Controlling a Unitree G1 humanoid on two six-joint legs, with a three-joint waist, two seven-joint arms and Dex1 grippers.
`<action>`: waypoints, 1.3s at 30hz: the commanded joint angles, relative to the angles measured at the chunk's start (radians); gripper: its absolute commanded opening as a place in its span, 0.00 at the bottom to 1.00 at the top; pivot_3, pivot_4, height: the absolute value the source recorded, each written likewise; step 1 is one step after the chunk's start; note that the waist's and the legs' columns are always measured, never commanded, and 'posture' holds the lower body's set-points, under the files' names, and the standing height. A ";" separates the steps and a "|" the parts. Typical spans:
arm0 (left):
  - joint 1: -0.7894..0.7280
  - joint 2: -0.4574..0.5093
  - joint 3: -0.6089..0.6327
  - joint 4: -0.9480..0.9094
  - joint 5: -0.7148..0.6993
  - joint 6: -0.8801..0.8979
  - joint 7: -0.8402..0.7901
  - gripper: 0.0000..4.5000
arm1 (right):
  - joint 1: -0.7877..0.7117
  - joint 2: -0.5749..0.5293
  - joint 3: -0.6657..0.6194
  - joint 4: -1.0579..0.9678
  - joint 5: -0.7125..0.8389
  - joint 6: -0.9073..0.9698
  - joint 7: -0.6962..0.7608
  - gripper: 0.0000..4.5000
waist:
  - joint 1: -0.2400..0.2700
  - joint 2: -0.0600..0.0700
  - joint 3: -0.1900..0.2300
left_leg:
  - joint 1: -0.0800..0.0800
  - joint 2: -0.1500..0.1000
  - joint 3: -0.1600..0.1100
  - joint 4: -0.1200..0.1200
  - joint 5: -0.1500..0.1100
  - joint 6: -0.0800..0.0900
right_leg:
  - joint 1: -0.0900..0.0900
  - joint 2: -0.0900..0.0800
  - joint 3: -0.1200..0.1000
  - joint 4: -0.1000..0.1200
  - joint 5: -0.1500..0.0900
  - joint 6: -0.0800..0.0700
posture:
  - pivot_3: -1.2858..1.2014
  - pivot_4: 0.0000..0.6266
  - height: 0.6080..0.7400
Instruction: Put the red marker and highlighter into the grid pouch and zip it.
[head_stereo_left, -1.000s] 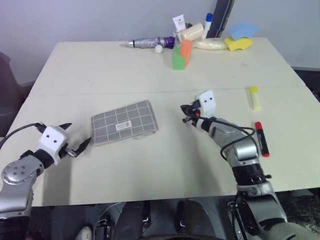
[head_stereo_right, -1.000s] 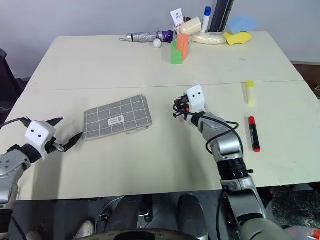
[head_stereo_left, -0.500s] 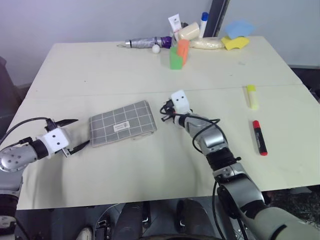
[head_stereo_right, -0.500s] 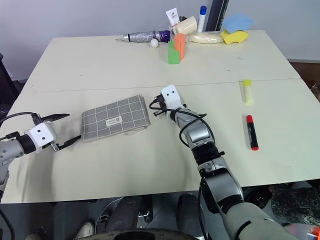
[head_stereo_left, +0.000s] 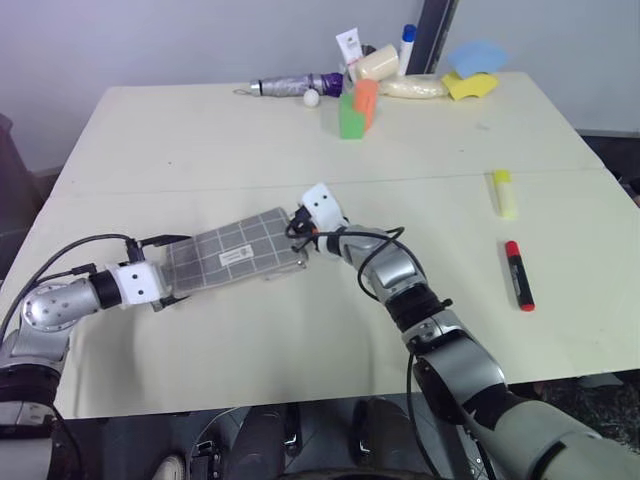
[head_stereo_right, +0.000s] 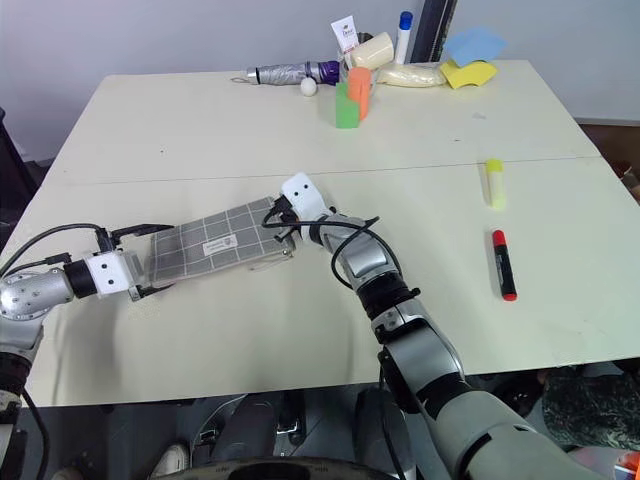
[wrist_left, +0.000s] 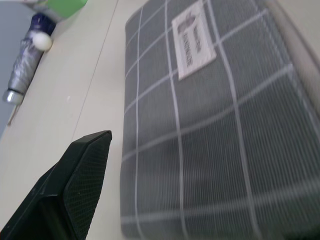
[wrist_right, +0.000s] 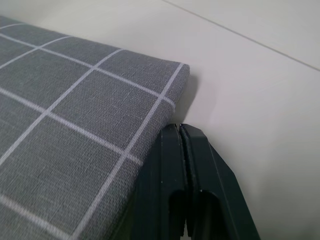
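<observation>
On the table's near left, the left gripper straddled the grid pouch's end, fingers spread wide — the right gripper, fingers pressed together, touched its other end. Further right lay the highlighter and red marker — apart.

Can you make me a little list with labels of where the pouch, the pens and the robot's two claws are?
grid pouch: flat on the table, between both claws
left claw: open, at the pouch's left end
right claw: shut, at the pouch's right edge
red marker: on the table, far right
highlighter: beyond the marker
</observation>
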 joint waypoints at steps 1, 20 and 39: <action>0.022 -0.023 -0.043 -0.018 -0.016 -0.012 -0.034 1.00 | 0.006 0.015 0.024 -0.041 -0.005 -0.009 0.046 0.01 | 0.000 0.000 0.000 | 0.000 0.000 0.000 0.000 0.000 0.000 | 0.000 0.000 0.000 0.000 0.000 0.000 | 0.52 0.24 1.00; 0.051 -0.092 0.010 -0.190 -0.187 0.192 -0.009 0.00 | 0.080 -0.055 -0.079 -0.206 0.010 0.020 0.009 0.00 | 0.002 0.000 0.000 | -0.001 0.000 0.000 0.001 0.000 0.000 | 0.000 0.000 0.000 0.000 0.000 0.000 | 0.52 0.24 1.00; 0.038 -0.434 -0.062 -0.758 -0.287 0.911 0.361 0.00 | 0.266 -0.351 -0.324 -0.648 0.173 0.214 0.043 0.75 | 0.009 -0.001 0.000 | 0.000 0.000 -0.002 0.002 0.000 0.000 | 0.002 0.001 0.000 -0.001 0.000 0.000 | 0.52 0.24 1.00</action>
